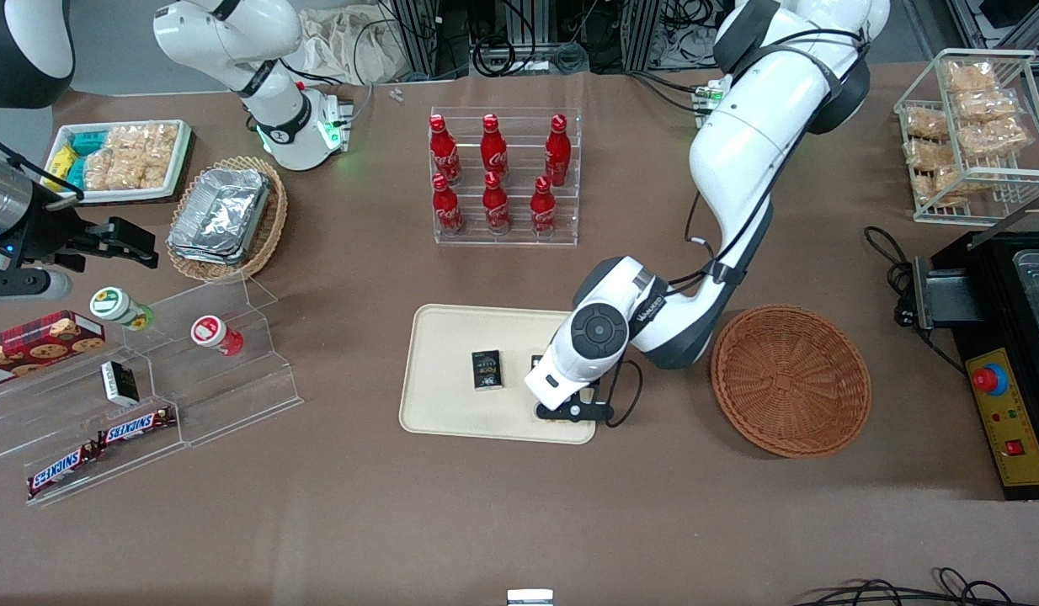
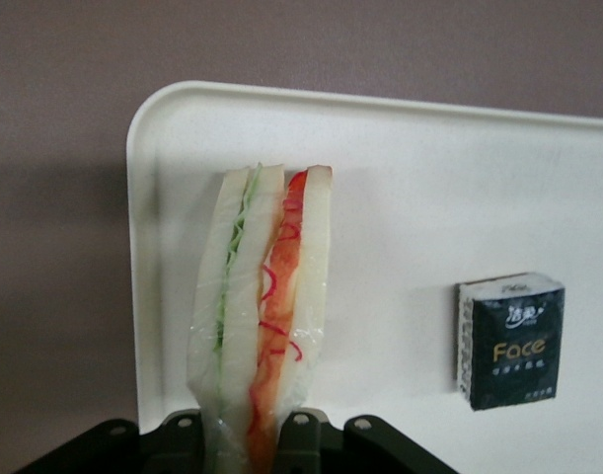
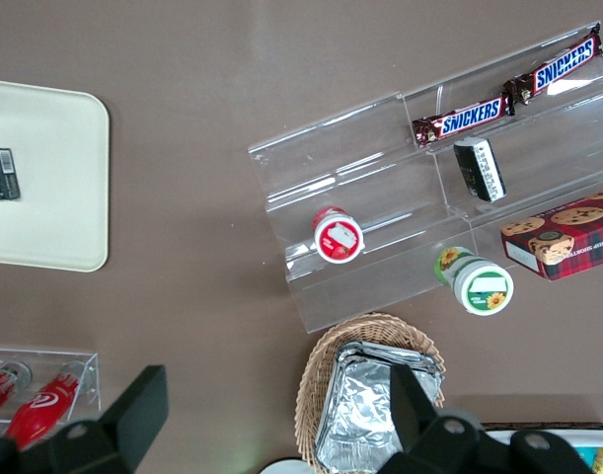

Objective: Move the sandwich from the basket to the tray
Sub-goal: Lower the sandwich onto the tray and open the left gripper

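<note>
The sandwich (image 2: 266,296), a film-wrapped wedge of white bread with green and orange-red filling, sits between the black fingers (image 2: 316,434) of my gripper (image 2: 250,434), which is shut on it. It hangs over the cream tray (image 2: 429,178), close to one rounded corner. In the front view my gripper (image 1: 570,406) is low over the tray (image 1: 444,353), at the end nearest the basket, and the arm's wrist hides the sandwich. The reddish-brown wicker basket (image 1: 789,379) stands beside the tray, toward the working arm's end, with nothing in it.
A small black box (image 1: 487,369) (image 2: 508,341) lies on the tray near its middle. A rack of red bottles (image 1: 504,181) stands farther from the front camera. Clear shelves with snacks (image 1: 149,379) and a tan basket of foil containers (image 1: 225,217) lie toward the parked arm's end.
</note>
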You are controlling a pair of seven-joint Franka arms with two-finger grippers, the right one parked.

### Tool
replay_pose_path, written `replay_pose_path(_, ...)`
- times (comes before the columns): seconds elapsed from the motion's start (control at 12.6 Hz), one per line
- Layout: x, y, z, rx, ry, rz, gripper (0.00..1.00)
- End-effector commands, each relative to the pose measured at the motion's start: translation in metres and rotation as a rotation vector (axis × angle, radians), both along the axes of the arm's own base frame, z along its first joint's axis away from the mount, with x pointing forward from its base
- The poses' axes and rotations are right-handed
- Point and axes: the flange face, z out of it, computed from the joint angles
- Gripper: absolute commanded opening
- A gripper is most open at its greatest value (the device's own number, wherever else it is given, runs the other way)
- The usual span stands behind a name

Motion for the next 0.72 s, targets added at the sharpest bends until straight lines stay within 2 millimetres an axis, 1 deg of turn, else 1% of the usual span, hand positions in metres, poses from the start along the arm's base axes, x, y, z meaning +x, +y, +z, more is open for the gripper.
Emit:
replay_pose_path(0.0,0.005,-0.006,0.002,-0.005,-0.021,0.031,1.00)
replay_pose_path(0.08,0.005,-0.006,0.005,-0.006,-0.024,0.031,1.00)
replay_pose_path(0.16,0.006,-0.005,0.012,-0.010,-0.032,0.034,1.00)
replay_pose_path(0.32,0.011,-0.001,0.034,-0.015,-0.051,0.045,1.00)
replay_pose_path(0.48,0.014,0.004,0.068,-0.025,-0.084,0.055,1.00)
replay_pose_path(0.56,0.020,0.020,0.089,-0.006,-0.080,0.071,1.00)
replay_pose_path(0.64,0.021,0.036,0.115,0.027,-0.064,0.081,1.00)
